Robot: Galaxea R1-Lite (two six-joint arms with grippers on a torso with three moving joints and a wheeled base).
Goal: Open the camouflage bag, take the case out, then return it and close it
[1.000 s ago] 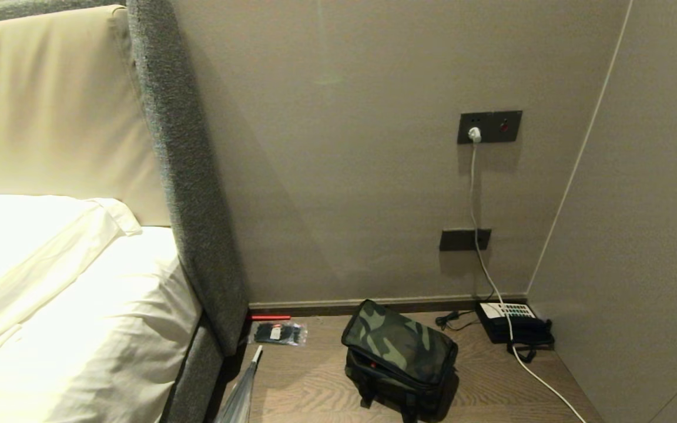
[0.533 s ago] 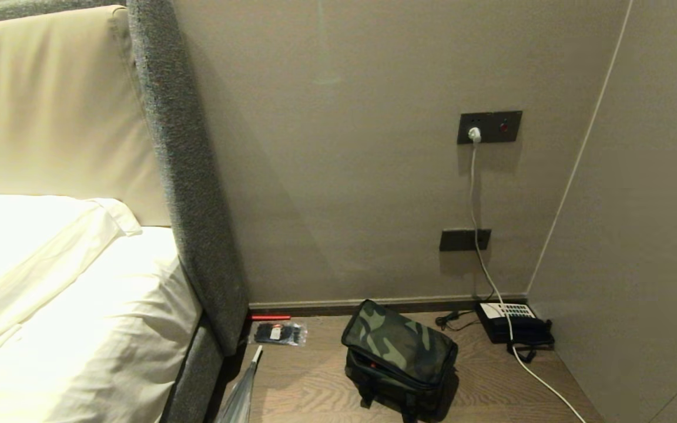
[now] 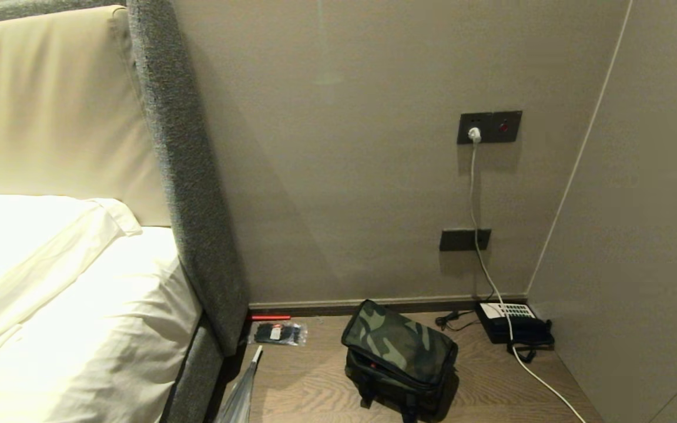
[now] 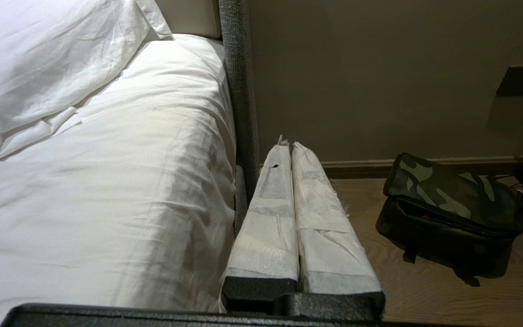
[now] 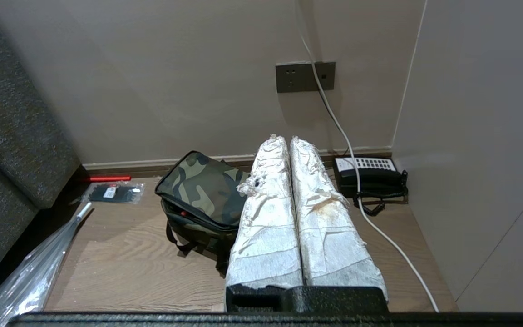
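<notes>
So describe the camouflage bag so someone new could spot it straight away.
Find the wooden surface between the bed's grey headboard and the side wall. The camouflage bag sits mid-surface, boxy, black-strapped. Its green camouflage lid distinguishes it from the black telephone and the clear packet.

**Wrapped fingers on black mounts**

The left gripper [image 4: 291, 150] has two long fingers [image 4: 268, 213] wrapped in white, frayed fabric tape, on a black textured base. The right gripper [image 5: 287, 141] looks alike; its fingers [image 5: 323, 227] carry a faint brownish stain and ragged tips.
</notes>
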